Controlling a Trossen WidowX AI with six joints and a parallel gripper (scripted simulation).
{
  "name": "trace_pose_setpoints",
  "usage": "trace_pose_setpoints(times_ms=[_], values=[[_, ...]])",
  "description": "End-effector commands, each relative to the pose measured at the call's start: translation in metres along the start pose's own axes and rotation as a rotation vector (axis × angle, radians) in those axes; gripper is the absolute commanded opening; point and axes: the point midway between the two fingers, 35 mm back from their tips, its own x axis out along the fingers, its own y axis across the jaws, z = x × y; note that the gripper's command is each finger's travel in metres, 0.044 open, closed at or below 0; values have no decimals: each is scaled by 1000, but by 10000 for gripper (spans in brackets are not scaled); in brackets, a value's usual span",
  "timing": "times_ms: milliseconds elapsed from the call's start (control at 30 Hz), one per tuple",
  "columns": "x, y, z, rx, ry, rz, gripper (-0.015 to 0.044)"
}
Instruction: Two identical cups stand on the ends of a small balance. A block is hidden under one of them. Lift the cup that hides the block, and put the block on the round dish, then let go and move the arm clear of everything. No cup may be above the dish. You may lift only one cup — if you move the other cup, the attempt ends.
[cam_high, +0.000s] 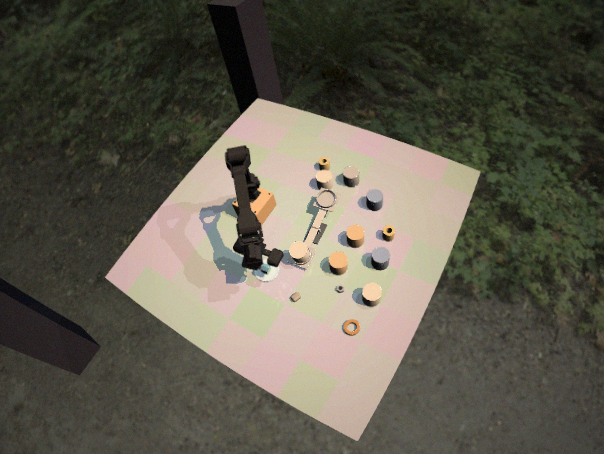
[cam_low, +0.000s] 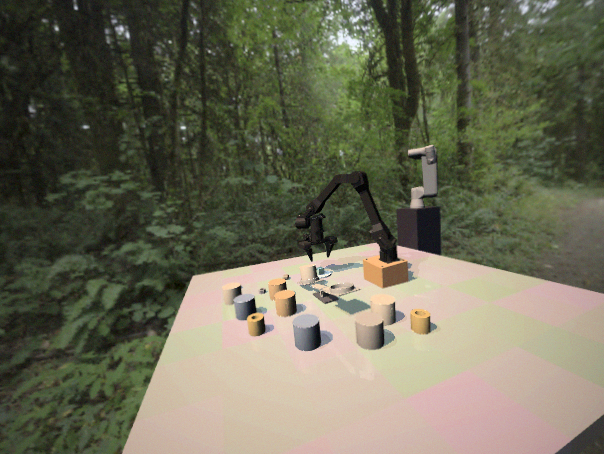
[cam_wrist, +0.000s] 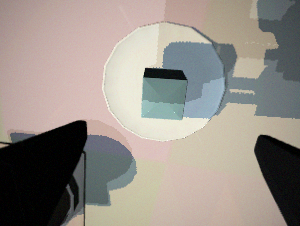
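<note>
Gripper (cam_wrist: 170, 165) is hanging wide apart, holding nothing, right above the dish (cam_wrist: 120, 60). Block (cam_wrist: 164, 95) is sitting on the dish, in the upper middle of the wrist view. Only moving the arm away looks left to do.

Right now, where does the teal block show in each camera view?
Top: block a small teal speck on the round dish, under the end effector.
Exterior: block just right of the tan cup, below the end effector.
Wrist: block centred on the dish.
Shared landmark: the dish.
</note>
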Motion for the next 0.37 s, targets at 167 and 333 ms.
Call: trace_pose_setpoints(times_ms=[167,333], values=[[-42,1,1,-3,-24,16,440],[-42,1,1,-3,-24,16,440]])
